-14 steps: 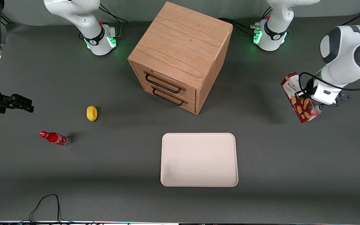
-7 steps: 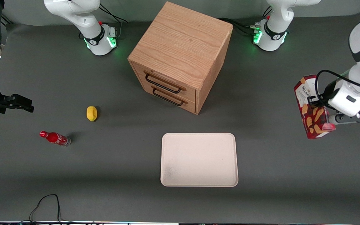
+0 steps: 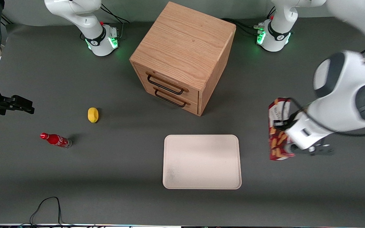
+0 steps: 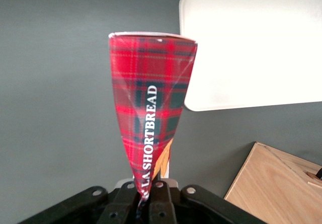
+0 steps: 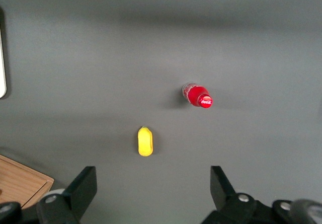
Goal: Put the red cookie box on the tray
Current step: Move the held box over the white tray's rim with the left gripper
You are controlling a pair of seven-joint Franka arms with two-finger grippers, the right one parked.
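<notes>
gripper point(image 3: 288, 144) is clamped shut on the red cookie box point(image 3: 277, 128), holding it in the air beside the tray point(image 3: 201, 161), toward the working arm's end of the table.

**Tartan red against cream and grey**

The slim dark-red cardboard cookie box point(image 3: 277, 133) shows orange oval cookies and a white label panel in the front view. In the wrist view its narrow face is red-and-dark-green tartan with white lettering. The black-fingered gripper point(image 3: 288, 142) on the white arm clamps it above the matte grey table point(image 3: 106, 177), beside the plain cream-white rectangular tray point(image 3: 201, 161). At upper middle of the frame, the wooden drawer cabinet point(image 3: 182, 47) is light oak-grained with black handles. A small red soda bottle point(image 3: 55, 139) bears white script; the small oval object point(image 3: 92, 114) is plain yellow.
</notes>
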